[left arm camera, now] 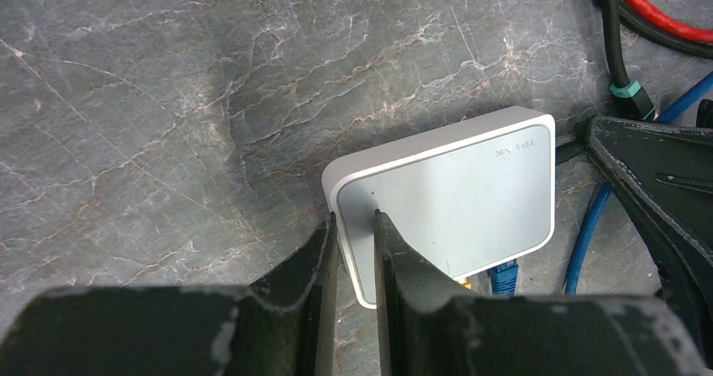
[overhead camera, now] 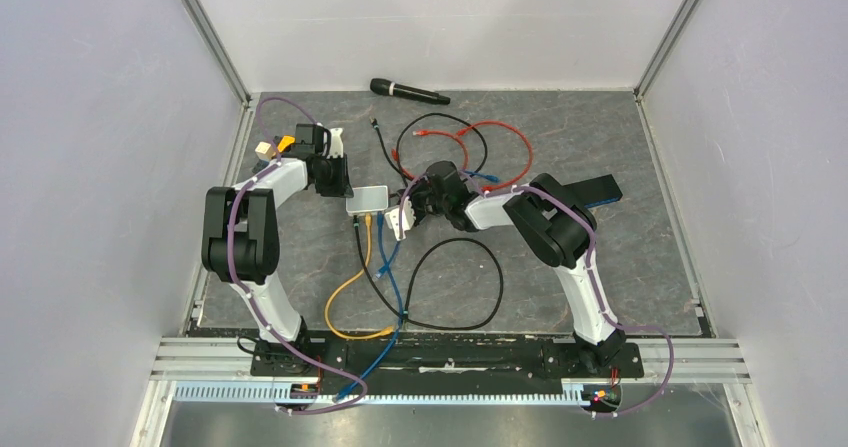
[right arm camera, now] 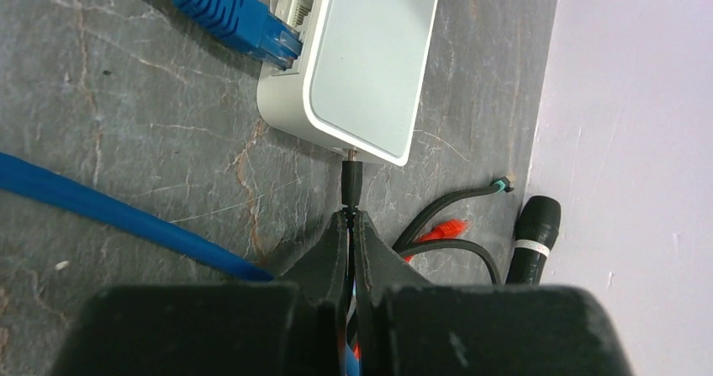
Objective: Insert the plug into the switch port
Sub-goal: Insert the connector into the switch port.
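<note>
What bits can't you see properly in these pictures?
- Right wrist view: the port is hidden by the switch's edge, so it is unclear how deep the plug in the right pincer sits.
- Left wrist view: the lettering on the switch is too blurred to read, and the left pincer covers its near corner.
- Top view: the plug is too small to pick out.

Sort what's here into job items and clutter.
Job: network switch, black plug, right gripper pinching the plug, left gripper clamping the switch.
Lying about: microphone, red cable, blue Ethernet cable already plugged in.
</note>
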Robot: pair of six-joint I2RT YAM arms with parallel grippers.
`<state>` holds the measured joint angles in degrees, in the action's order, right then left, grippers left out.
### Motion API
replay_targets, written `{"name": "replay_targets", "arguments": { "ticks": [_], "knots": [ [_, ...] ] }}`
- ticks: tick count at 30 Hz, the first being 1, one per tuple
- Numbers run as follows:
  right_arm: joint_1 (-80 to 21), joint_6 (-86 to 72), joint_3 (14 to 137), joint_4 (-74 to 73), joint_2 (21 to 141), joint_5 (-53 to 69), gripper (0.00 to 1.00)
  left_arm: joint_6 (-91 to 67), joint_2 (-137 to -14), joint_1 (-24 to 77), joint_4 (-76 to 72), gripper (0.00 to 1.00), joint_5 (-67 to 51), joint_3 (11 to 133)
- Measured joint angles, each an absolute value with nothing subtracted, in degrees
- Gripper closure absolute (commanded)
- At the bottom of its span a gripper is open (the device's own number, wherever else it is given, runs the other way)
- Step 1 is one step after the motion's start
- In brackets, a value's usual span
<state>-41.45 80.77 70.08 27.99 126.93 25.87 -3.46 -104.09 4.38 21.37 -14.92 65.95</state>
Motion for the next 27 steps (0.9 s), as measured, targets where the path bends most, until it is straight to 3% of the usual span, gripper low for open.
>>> {"name": "replay_targets", "arguments": {
  "ticks": [27],
  "knots": [
    [-42.87, 74.0, 71.02, 23.16, 125.51, 23.11, 1.0, -3.46, -104.64, 4.38, 22.44, 0.77, -14.9, 66.92]
  ]
}}
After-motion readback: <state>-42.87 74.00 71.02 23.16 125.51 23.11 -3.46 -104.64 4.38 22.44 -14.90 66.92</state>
